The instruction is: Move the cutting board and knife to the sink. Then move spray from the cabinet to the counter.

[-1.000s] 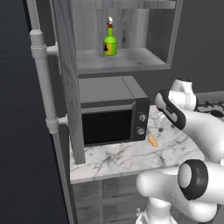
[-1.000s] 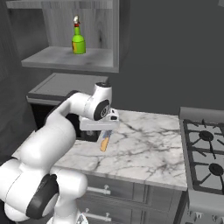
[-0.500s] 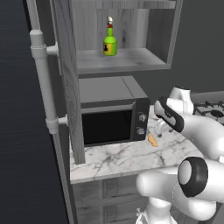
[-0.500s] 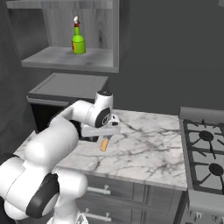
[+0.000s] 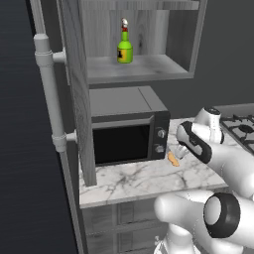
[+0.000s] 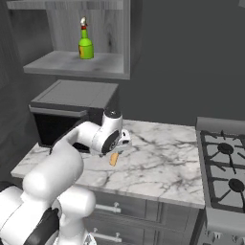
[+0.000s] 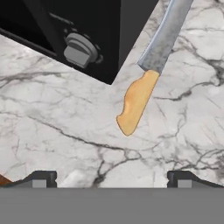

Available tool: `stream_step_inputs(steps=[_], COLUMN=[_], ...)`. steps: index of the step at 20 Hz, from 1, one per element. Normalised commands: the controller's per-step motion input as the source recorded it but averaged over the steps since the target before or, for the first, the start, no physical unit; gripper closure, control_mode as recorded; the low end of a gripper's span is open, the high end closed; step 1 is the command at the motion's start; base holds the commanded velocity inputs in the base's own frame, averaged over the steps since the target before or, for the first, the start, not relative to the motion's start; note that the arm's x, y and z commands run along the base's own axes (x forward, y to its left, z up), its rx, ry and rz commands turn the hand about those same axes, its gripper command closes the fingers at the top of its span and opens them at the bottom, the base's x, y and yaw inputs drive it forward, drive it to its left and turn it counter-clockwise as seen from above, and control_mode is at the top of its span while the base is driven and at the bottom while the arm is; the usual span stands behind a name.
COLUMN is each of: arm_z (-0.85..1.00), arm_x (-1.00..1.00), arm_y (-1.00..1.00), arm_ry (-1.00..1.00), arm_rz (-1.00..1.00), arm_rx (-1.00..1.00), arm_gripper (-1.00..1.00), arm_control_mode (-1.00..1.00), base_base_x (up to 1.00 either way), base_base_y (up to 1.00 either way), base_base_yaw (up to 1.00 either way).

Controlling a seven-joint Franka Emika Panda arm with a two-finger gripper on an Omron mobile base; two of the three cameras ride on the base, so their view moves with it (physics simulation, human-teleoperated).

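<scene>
I note the gripper spread wide and empty above the knife, which lies flat on the marble counter just beside the microwave, so I judge the orange handle should be centred between the fingertips before closing.

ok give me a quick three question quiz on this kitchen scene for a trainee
1. True or false: the pincer is shut on the knife.
2. Where does the spray stand? A) on the counter B) on the cabinet shelf C) on the stove
3. Fill in: the knife lies on the marble right beside the black ____.

Key:
1. False: its fingertips stand wide apart, above the knife's orange handle, holding nothing.
2. B
3. microwave
</scene>
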Motion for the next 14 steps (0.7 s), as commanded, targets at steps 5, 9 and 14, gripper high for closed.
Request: stream_step_inputs(steps=[5,9,14], arm_z=[-0.12,-0.08,-0.08], arm_x=[0.03,0.08,0.11], arm_y=[0.0,0.03,0.01], arm_ry=[-0.08,0.0,0.0], arm_rz=[0.0,0.0,0.0], arm_rx=[-0.03,-0.01,0.0], arm_gripper=[-1.0,-1.0,-1.0], arm_control_mode=[-1.0,-1.0,-1.0], base_base_x=[0.0,0.0,0.0], base_base_y=[0.0,0.0,0.0], base_base_yaw=[0.0,0.0,0.0])
